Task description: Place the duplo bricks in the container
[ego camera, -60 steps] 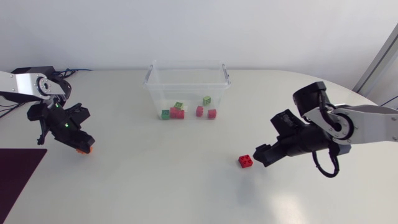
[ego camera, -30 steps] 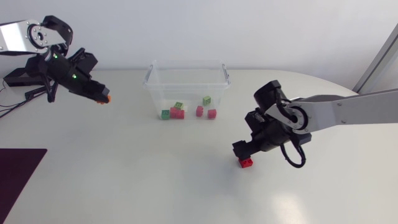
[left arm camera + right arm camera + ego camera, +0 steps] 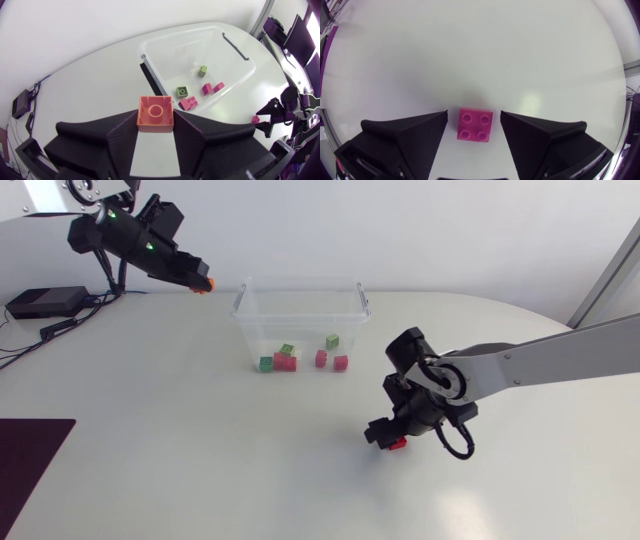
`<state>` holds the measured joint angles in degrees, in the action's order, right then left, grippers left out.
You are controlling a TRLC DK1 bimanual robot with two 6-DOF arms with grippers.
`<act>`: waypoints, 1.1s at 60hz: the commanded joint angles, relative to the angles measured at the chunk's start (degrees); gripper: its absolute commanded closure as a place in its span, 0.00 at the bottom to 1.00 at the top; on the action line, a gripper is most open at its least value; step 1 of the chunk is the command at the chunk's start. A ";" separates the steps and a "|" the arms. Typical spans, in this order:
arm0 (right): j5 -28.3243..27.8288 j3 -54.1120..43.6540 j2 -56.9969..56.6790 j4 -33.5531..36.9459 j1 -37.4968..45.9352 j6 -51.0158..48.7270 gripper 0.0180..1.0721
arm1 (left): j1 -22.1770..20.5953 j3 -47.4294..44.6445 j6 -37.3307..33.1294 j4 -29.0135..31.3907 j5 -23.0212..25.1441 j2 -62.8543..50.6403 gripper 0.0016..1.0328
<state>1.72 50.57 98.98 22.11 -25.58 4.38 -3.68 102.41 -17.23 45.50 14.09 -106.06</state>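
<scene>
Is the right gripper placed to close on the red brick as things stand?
Probably yes: the red brick lies between the open fingers of the right gripper, gaps either side, nothing blocking.

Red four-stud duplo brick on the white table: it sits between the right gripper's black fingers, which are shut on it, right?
Not shut. In the right wrist view the red four-stud duplo brick sits between the right gripper's black fingers, but white table shows on either side of it: the gripper is open.
</scene>
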 commanded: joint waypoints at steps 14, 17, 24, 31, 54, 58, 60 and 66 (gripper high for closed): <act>1.54 0.15 2.10 0.48 -1.57 2.21 0.62 | -1.94 3.15 3.79 -4.89 4.46 -5.56 0.63; 1.89 -0.03 2.10 0.66 -1.40 2.30 0.63 | -2.29 3.15 4.05 -5.77 5.16 -5.82 0.62; 2.42 -1.17 -0.10 0.57 -1.31 1.33 0.67 | -3.52 3.41 4.84 -8.67 5.78 -6.79 0.62; 2.50 -0.38 -3.62 2.68 -1.22 0.36 0.68 | -4.58 6.84 5.72 -9.37 6.57 -9.34 0.62; 1.62 9.64 -9.86 6.02 1.85 -1.13 0.68 | -8.71 14.04 4.75 -9.37 8.33 -17.95 0.52; 1.45 12.36 -9.77 5.84 2.47 -1.13 0.68 | -8.97 14.40 3.17 -9.37 8.24 -19.18 0.24; 1.18 13.51 -9.68 5.67 2.91 -1.13 0.68 | -8.97 14.48 3.08 -9.37 8.06 -19.62 0.12; 0.13 17.55 -8.72 4.08 3.79 -1.22 0.68 | -8.97 14.84 2.29 -9.28 6.30 -20.41 0.04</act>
<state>2.61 64.62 89.89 27.03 -22.65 3.84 -12.51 114.80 -13.54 36.27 21.02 -124.70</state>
